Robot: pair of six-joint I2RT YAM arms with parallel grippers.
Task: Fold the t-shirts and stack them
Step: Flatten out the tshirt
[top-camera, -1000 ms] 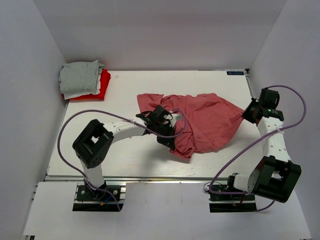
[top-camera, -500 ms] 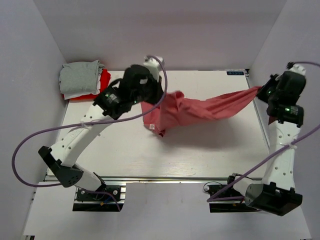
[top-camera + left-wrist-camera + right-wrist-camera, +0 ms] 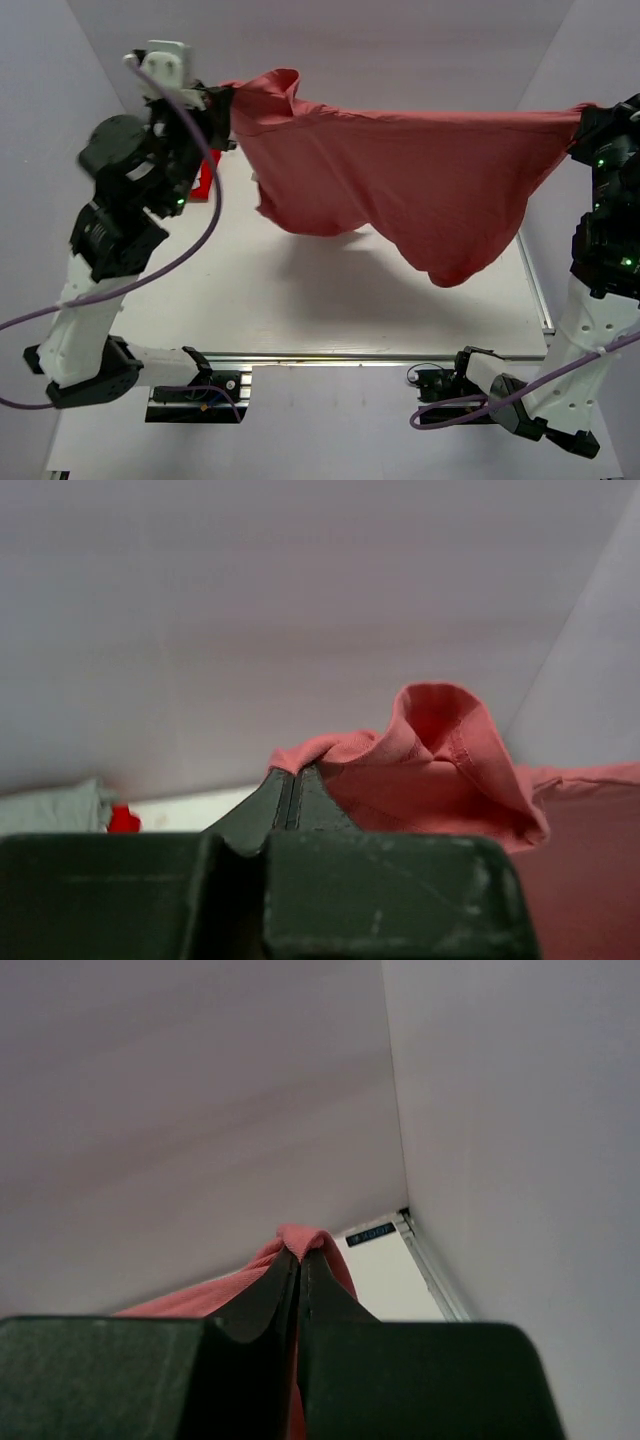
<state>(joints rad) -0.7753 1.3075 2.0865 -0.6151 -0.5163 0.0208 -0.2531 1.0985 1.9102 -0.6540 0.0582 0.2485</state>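
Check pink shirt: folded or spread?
Spread: the pink shirt hangs stretched between the left gripper and right gripper, both pinching its edges, middle sagging.

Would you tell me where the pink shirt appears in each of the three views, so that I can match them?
Top external: the pink shirt hangs stretched in the air across the upper middle, between the left hand and the right hand.
Left wrist: bunched at centre-right, pinched in the shut left hand.
Right wrist: a small fold at lower centre, pinched in the shut right hand.
Shared landmark: the white back wall behind it in every view.
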